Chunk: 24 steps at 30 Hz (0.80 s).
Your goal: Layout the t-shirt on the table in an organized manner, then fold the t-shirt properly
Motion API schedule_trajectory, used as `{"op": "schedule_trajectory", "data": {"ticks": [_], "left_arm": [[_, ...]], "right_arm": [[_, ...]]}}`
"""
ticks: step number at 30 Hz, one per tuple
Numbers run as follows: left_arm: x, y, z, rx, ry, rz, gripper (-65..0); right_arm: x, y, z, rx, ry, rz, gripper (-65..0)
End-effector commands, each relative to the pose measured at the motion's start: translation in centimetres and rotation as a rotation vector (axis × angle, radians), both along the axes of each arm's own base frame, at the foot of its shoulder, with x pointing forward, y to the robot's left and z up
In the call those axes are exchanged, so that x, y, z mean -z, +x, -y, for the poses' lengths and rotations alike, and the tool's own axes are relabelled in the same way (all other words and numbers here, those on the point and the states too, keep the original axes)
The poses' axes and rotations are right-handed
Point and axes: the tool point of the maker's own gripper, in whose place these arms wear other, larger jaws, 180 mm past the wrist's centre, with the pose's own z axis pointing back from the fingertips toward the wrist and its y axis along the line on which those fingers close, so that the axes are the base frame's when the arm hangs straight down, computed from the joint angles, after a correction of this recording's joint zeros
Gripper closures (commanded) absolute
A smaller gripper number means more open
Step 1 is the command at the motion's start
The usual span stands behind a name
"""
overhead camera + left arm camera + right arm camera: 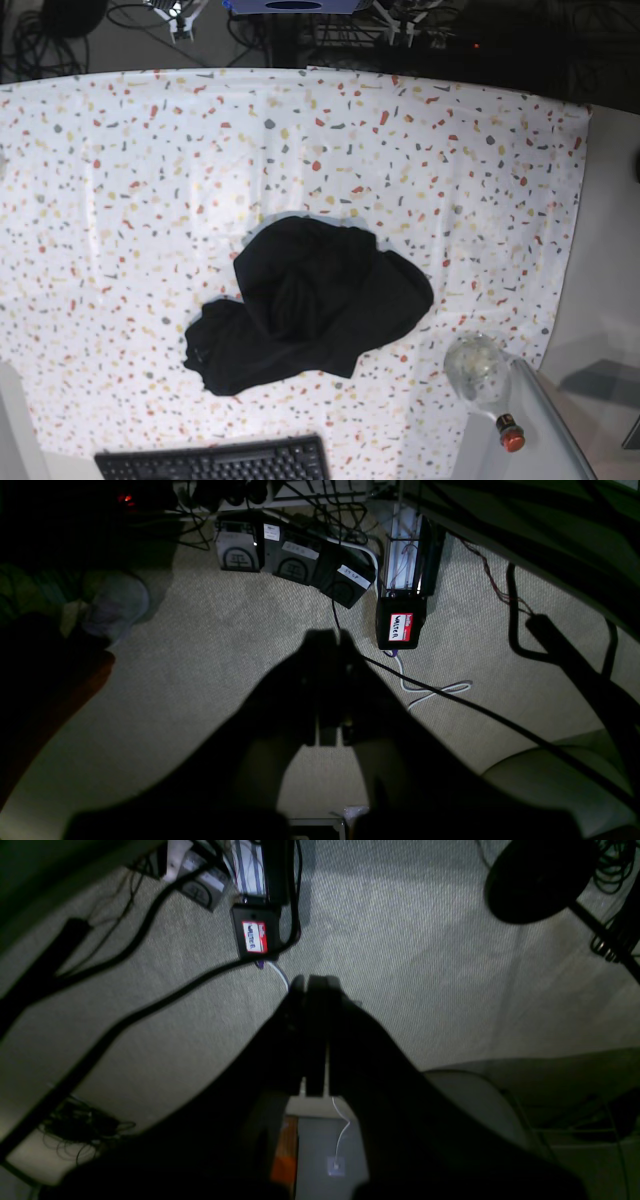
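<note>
- My right pincer [316, 985] hangs over the carpet floor with its jaws pressed together and nothing between them; it is at the top edge of the overhead view, nowhere near the work.
- A keyboard [212, 462] sits at the near edge of the table [120, 160], left of centre, just clear of the cloth's lowest fold.
- The t-shirt [305, 305] lies crumpled in a loose heap a little nearer than the middle of the table, well away from every edge. I cannot make out collar, sleeves or hem in the bundle.
- I judge it light, soft and limp: it will sag and drag and keep no shape when lifted. A pinch on one outer edge of the heap, such as the lobe toward the near left, with a second grip on the far right bulge, should let me pull it flat.
- A clear bottle [482, 375] with a red cap lies at the near right corner.
- My left pincer [331, 641] is likewise closed on nothing, pointing down at the floor beside cables and a labelled box.
</note>
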Motion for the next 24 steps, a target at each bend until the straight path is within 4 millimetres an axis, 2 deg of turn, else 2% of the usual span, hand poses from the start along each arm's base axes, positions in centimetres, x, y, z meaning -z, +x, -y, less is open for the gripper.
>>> {"op": "schedule_trajectory", "data": {"ticks": [1,15,19,21,24], "left_arm": [[0.0,-0.4,-0.2,0.0,0.007,-0.004,0.0],[0.0,-0.4,-0.1,0.023,0.005,-0.005,0.0],[-0.1,-1.3,-0.1,0.026,0.005,-0.017,0.0],[-0.1,-0.8,-0.2,0.027,0.005,0.006,0.0],[-0.3,-0.6,-1.3,0.032,0.02,0.049,0.0]], "right_arm": [[0.0,-0.3,0.2,-0.003,-0.006,-0.003,0.0],[0.0,-0.5,0.3,-0.004,-0.008,-0.006,0.0],[-0.1,-0.7,0.3,-0.004,-0.008,-0.009,0.0],[-0.1,-0.8,0.3,-0.004,-0.008,-0.011,0.0],[-0.1,-1.0,0.3,-0.004,-0.008,-0.014,0.0]]}}
